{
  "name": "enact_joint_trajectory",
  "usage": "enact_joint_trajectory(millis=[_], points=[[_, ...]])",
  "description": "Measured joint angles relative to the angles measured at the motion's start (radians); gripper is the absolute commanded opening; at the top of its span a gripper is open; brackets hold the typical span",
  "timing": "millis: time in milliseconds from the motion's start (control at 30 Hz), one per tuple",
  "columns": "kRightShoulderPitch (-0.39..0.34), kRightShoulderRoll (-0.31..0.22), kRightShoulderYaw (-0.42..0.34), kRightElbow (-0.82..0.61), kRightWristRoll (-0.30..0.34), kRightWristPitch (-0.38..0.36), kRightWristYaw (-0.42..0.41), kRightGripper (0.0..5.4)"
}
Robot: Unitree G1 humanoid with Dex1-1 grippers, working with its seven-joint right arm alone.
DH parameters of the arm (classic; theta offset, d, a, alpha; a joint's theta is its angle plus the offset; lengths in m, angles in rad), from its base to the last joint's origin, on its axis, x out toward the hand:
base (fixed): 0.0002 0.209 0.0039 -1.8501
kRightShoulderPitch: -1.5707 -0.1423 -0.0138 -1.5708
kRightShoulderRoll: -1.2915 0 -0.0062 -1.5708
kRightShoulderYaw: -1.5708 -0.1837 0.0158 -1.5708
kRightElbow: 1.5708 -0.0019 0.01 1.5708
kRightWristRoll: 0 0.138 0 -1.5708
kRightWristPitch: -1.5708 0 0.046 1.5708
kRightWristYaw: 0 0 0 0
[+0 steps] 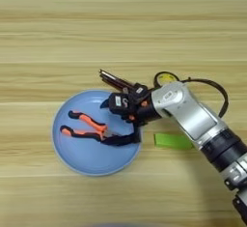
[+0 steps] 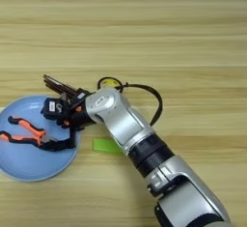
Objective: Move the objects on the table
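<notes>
Orange-handled pliers (image 1: 87, 127) lie in a blue plate (image 1: 79, 158). The claw (image 1: 113, 124) reaches over them, fingers spread wide. A green bar (image 1: 172, 141) lies beside it on the desk (image 1: 120, 28).

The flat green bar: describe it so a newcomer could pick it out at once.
On the light wooden table, look just right of the round blue plate, under the silver forearm. There lies the flat green bar, bare on the wood: the only green, rectangular thing.

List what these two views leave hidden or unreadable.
- Tape ring: mostly behind the arm in both views.
- Hex keys: near ends hidden by the gripper.
- Pliers: nose covered by the gripper fingers, so contact is unreadable.
- Plate: left rim cut by the right eye view's edge.
- Green bar: right end under the forearm.
</notes>
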Motion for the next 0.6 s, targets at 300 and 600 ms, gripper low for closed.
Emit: enact_joint_trajectory(millis=[300, 600], points=[[0.023, 0.000, -0.012, 0.043, 0.005, -0.149, 0.022, 3.42], [0.023, 0.007, -0.018, 0.086, 0.005, -0.211, 0.057, 2.27]])
